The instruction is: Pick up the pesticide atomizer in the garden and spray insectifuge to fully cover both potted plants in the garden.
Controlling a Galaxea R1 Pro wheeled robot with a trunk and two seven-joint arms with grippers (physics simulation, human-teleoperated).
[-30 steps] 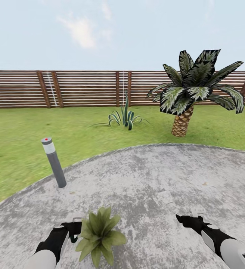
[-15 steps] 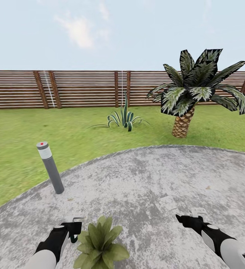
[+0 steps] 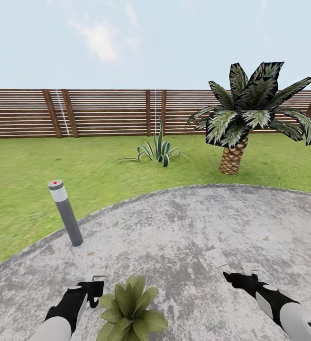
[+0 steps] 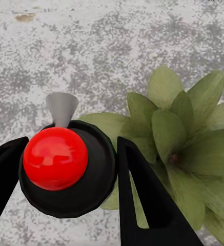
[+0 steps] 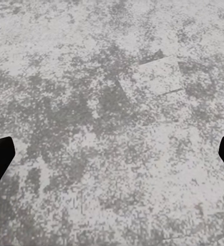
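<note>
Your left hand (image 4: 65, 174) is clenched on the black, red-capped pesticide atomizer (image 4: 60, 164), just left of the low green-leaved potted plant (image 3: 131, 308) on the near grey paved patio (image 3: 198, 227). Your right hand (image 3: 238, 274) hangs released, fingers spread, over bare paving.

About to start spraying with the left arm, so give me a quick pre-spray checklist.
1. Pesticide atomizer gripped between the left gripper fingers: ok.
2. Grey nozzle aimed at the potted plant: not ok, it seems to point at the patio beside the leaves.
3. Potted plant close to the left gripper: ok.
4. Right gripper open and holding nothing: ok.
5. Second potted plant located: cannot tell.
</note>
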